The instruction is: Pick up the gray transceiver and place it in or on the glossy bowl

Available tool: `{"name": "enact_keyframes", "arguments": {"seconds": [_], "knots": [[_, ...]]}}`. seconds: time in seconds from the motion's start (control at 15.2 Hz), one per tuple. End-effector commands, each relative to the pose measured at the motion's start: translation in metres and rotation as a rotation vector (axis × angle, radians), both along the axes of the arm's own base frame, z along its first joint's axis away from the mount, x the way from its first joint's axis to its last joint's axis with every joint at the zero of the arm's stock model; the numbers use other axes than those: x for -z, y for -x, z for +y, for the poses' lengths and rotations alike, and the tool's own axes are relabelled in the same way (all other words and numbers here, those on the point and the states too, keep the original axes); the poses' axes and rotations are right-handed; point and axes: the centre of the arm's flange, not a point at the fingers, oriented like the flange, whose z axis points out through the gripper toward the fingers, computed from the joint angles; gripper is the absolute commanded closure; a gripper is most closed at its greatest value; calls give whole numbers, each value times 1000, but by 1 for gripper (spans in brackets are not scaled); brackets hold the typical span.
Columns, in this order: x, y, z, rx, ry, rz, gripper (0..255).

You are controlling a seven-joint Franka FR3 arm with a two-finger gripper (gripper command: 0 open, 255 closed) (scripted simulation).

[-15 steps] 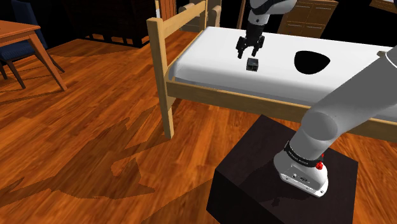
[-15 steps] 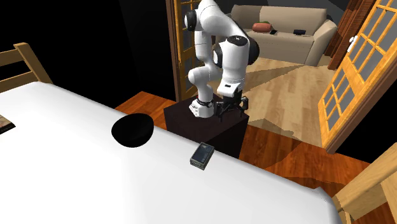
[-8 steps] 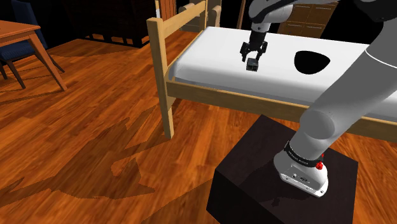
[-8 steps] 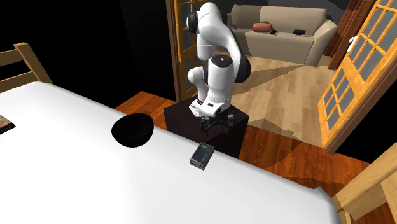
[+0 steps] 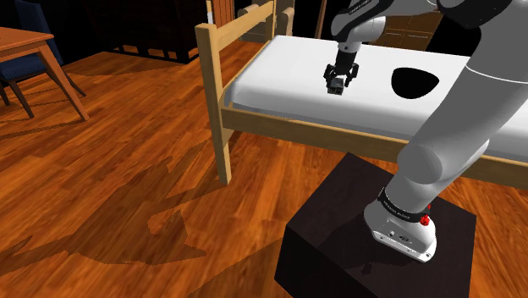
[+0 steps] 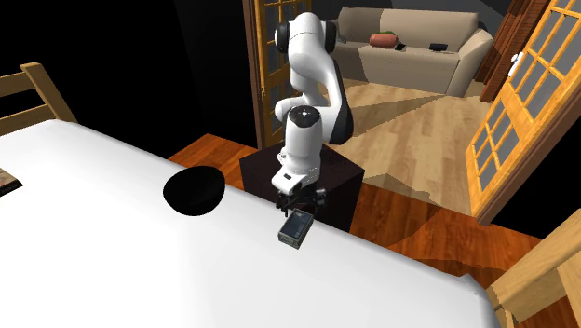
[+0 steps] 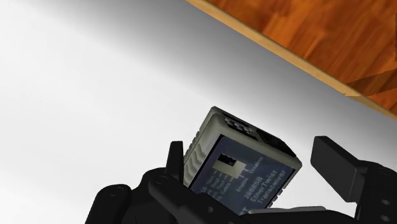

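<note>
A small gray transceiver [image 5: 338,86] with a dark labelled face lies on the white mattress [image 5: 271,72] near the bed's front edge. My gripper [image 5: 341,77] has come down right over it, open. In the wrist view the transceiver [image 7: 238,167] sits between the two black fingers [image 7: 175,163]; the far one stands clear of its side, so it is not clasped. From the second exterior view the gripper [image 6: 300,204] hangs at the upper end of the transceiver [image 6: 297,227]. The glossy black bowl [image 5: 415,82] rests on the mattress to the shoulder view's right, and the bowl [image 6: 194,190] is to the second exterior view's left.
A wooden bed frame with a tall post [image 5: 210,59] edges the mattress. The black stand [image 5: 334,245] is on the wood floor before the bed. A wooden table [image 5: 34,46] and blue chair stand far left. A sofa [image 6: 419,42] and glass doors [image 6: 517,121] lie behind the arm.
The arm has bent forward and the gripper has dropped from above the mattress down onto the transceiver, which stays where it was. The bowl has not moved.
</note>
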Motion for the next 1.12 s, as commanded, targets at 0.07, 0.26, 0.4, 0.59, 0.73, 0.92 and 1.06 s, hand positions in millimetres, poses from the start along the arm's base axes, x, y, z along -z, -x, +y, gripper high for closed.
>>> {"name": "enact_keyframes", "arguments": {"seconds": [0.07, 0.26, 0.4, 0.59, 0.73, 0.92, 1.06], "knots": [[16, 1, 0, 1, 0, 0, 0], [24, 1, 0, 1, 0, 0, 0], [24, 1, 0, 1, 0, 0, 0], [24, 1, 0, 1, 0, 0, 0], [24, 1, 0, 1, 0, 0, 0], [24, 1, 0, 1, 0, 0, 255], [24, 1, 0, 1, 0, 0, 255]]}}
